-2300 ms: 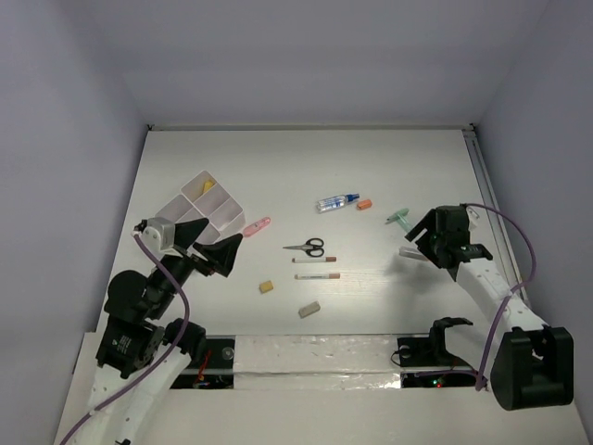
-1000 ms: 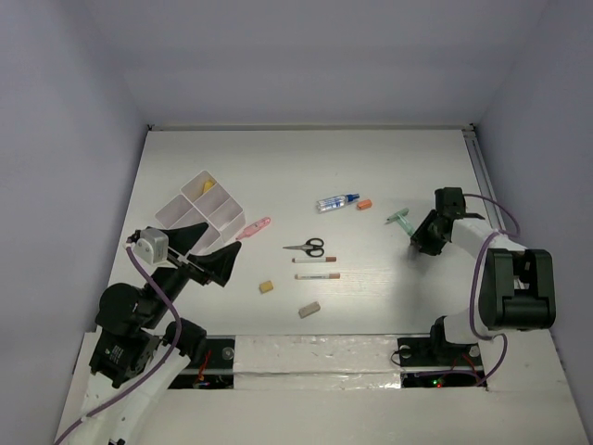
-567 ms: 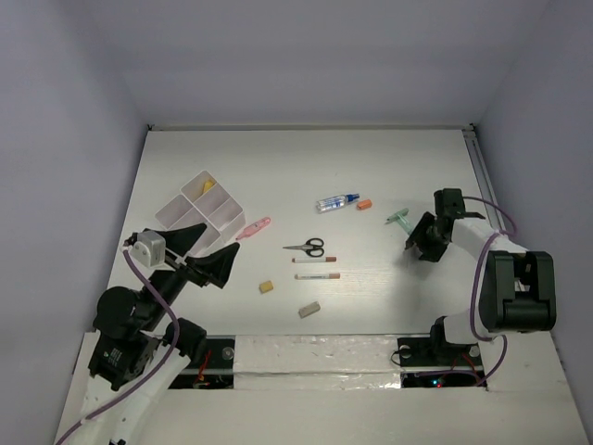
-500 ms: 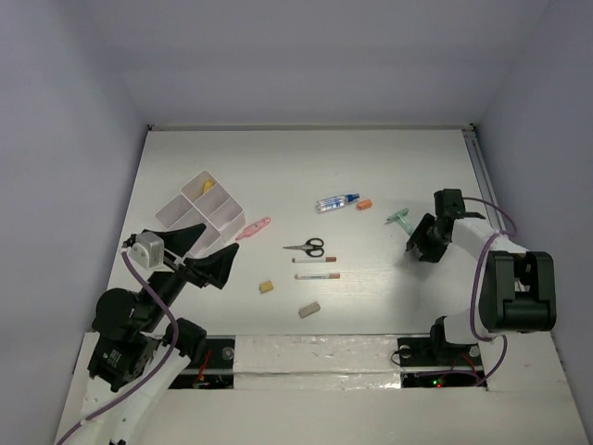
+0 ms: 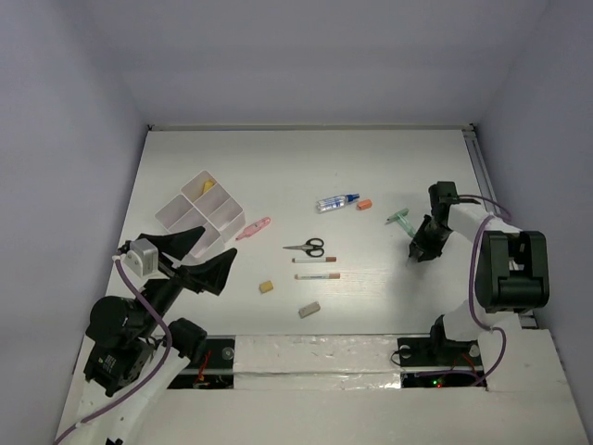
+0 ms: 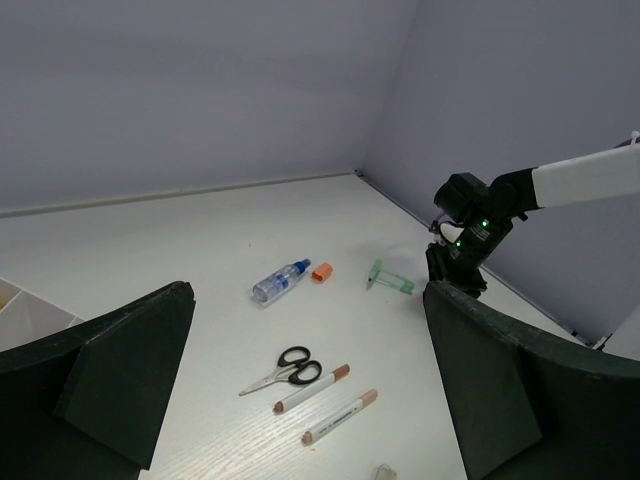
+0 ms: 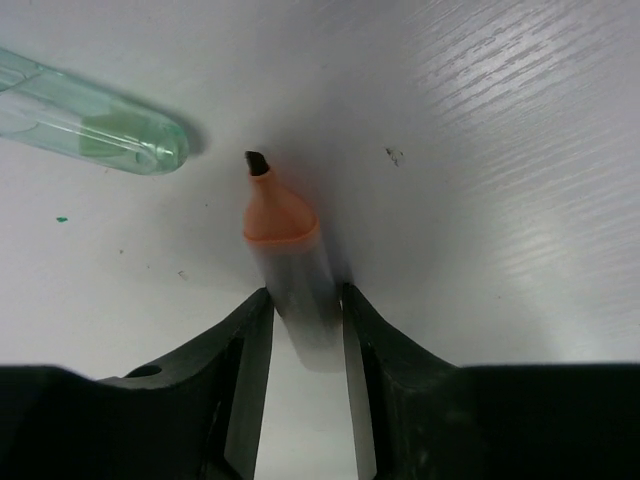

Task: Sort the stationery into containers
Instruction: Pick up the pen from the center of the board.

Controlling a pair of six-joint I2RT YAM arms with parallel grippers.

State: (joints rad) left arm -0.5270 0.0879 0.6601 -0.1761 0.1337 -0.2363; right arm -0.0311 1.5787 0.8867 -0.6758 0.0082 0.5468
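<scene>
My right claw (image 7: pixel 300 325) is clamped on an uncapped marker (image 7: pixel 283 235), whose orange nose and dark tip poke out past the fingertips. A clear green piece (image 7: pixel 92 127) lies just beyond the tip, to the left. My left claw (image 6: pixel 307 295) gapes wide. The white tray (image 5: pixel 176 206) is close ahead on its left, and the scissors (image 6: pixel 285 368) are ahead.

The table (image 7: pixel 500 150) was matt white with fine wood grain. The orange-tipped marker (image 7: pixel 290 250) was smooth plastic, the green tube (image 7: pixel 90 125) glossy and translucent, and the right gripper (image 7: pixel 305 305) had matt black fingers (image 7: pixel 235 390).
</scene>
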